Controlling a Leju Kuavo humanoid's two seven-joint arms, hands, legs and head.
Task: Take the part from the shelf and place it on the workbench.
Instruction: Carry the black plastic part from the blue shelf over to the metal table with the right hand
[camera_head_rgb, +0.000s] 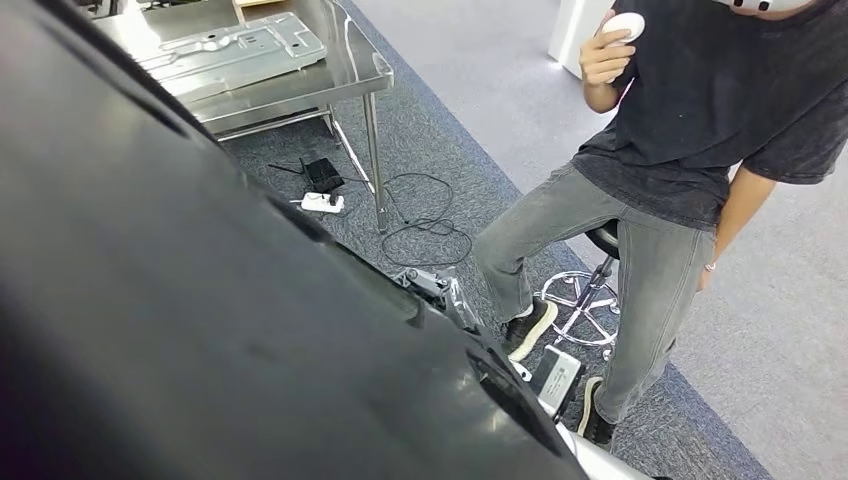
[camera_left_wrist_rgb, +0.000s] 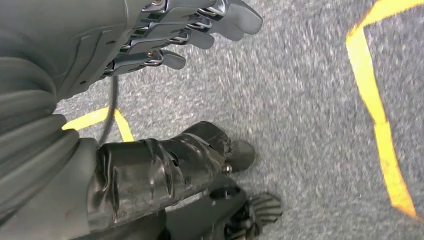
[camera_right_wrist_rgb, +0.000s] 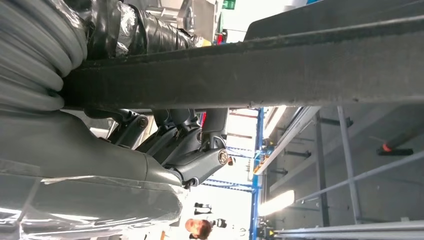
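Observation:
A large flat black part (camera_head_rgb: 200, 300) lies tilted across the left and middle of the head view. My right hand (camera_head_rgb: 437, 287) grips its lower edge. In the right wrist view the part's dark edge (camera_right_wrist_rgb: 280, 65) runs between the taped thumb and the darker fingers (camera_right_wrist_rgb: 192, 150) of my right hand (camera_right_wrist_rgb: 165, 125). The steel workbench (camera_head_rgb: 350, 65) stands at the upper left, beyond the part. My left hand (camera_left_wrist_rgb: 165, 35) hangs over grey carpet with its fingers spread, holding nothing.
A silver metal plate (camera_head_rgb: 235, 50) lies on the workbench. A power strip (camera_head_rgb: 322, 202) and cables (camera_head_rgb: 425, 225) lie under it. A person (camera_head_rgb: 690, 130) sits at the right holding a white device, on a chrome-based stool (camera_head_rgb: 585, 300). Yellow floor tape (camera_left_wrist_rgb: 380, 120) crosses the carpet.

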